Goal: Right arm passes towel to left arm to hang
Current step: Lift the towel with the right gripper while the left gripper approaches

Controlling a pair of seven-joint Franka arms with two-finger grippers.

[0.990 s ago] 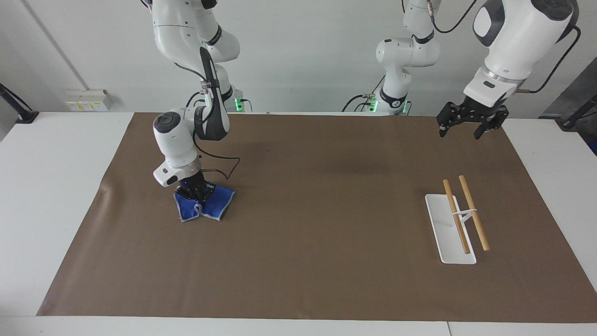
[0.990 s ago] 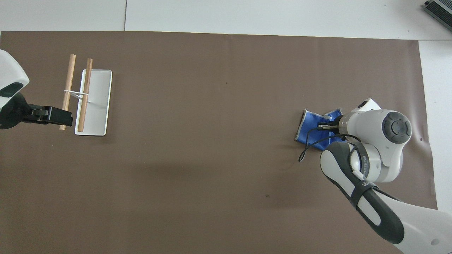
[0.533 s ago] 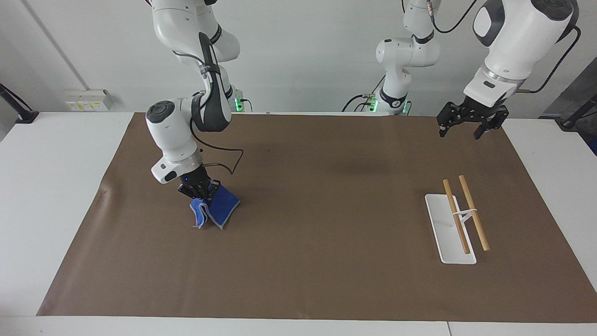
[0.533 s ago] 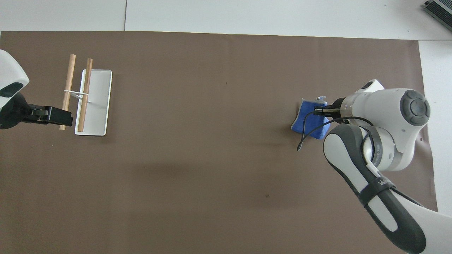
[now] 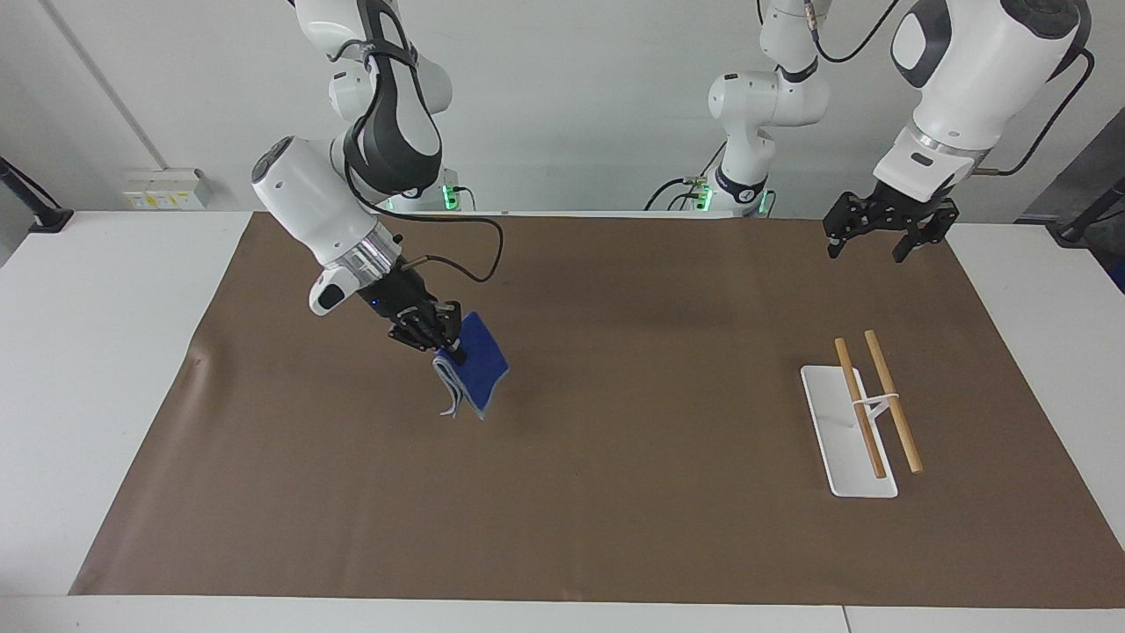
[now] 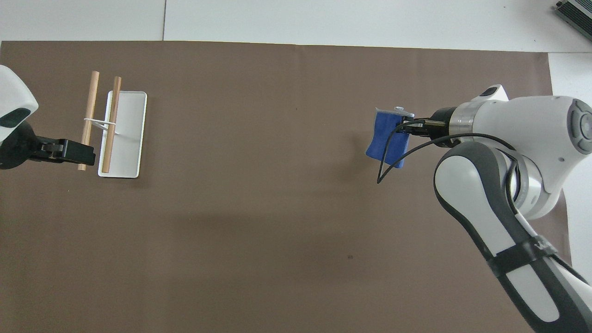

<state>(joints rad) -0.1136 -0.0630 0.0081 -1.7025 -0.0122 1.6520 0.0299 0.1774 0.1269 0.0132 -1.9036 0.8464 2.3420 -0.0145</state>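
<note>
Facing view shows the right gripper [image 5: 446, 345] raised above the brown mat [image 5: 615, 492], toward the right arm's end of the table, with its fingertips pinched together on the upper edge of the towel [image 5: 477, 369]. The blue cloth hangs clear of the mat, folded over on itself, drooping below the fingertips and out to the side that faces the middle of the table. Its light-grey edging shows along the hanging lower edge. The right arm [image 5: 309, 198] slants down to the gripper from its base, its black cable looping beside the wrist.

Seen from overhead, the towel [image 6: 387, 143] sticks out past the tip of the right gripper [image 6: 411, 129], toward the left arm's end, and casts a faint shadow on the mat.

At the other end, the left gripper [image 5: 884, 237] hangs in the air with its fingers spread open and holding nothing, over the mat. The left arm [image 5: 967, 79] waits there. The rack [image 5: 857, 440], a white base carrying two wooden rails, stands on the mat farther from the robots than that gripper, well apart from the towel.
</note>
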